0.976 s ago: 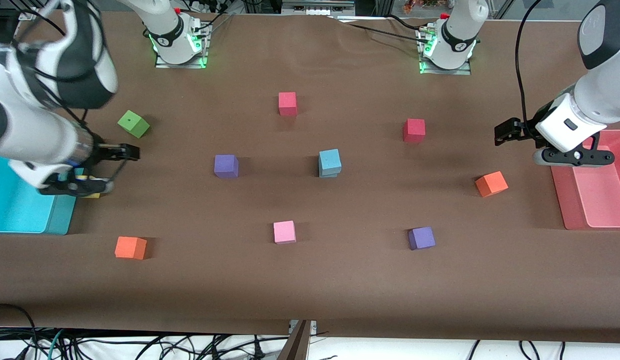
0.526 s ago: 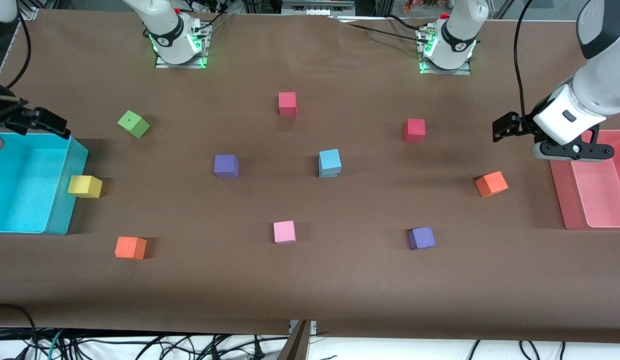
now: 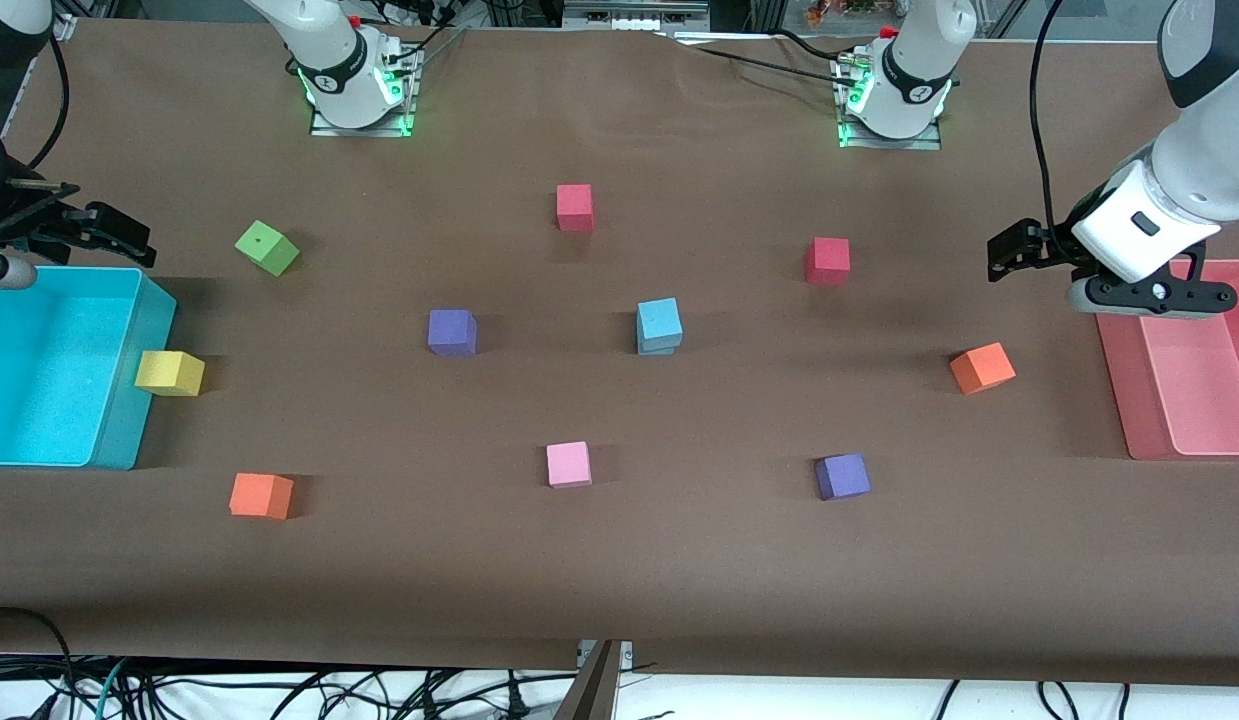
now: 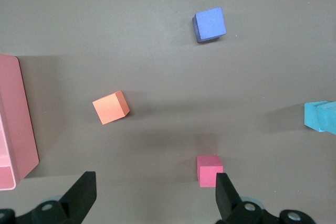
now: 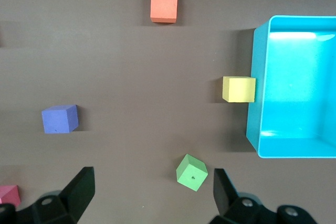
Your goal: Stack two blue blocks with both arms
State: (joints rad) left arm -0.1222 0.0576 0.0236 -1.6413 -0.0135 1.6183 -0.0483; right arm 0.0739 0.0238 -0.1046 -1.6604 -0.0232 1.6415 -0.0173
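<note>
Sitting mid-table were two sky-blue foam cubes (image 3: 659, 320), one stacked on the other, the lower one mostly hidden. Two purple cubes, two orange, two red lay around. The left gripper (image 4: 152, 195) and right gripper (image 5: 152, 192) hung open near the bins.

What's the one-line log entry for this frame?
blue blocks: stacked, mid-table | left gripper: open, by pink tray | right gripper: open, by cyan bin
</note>
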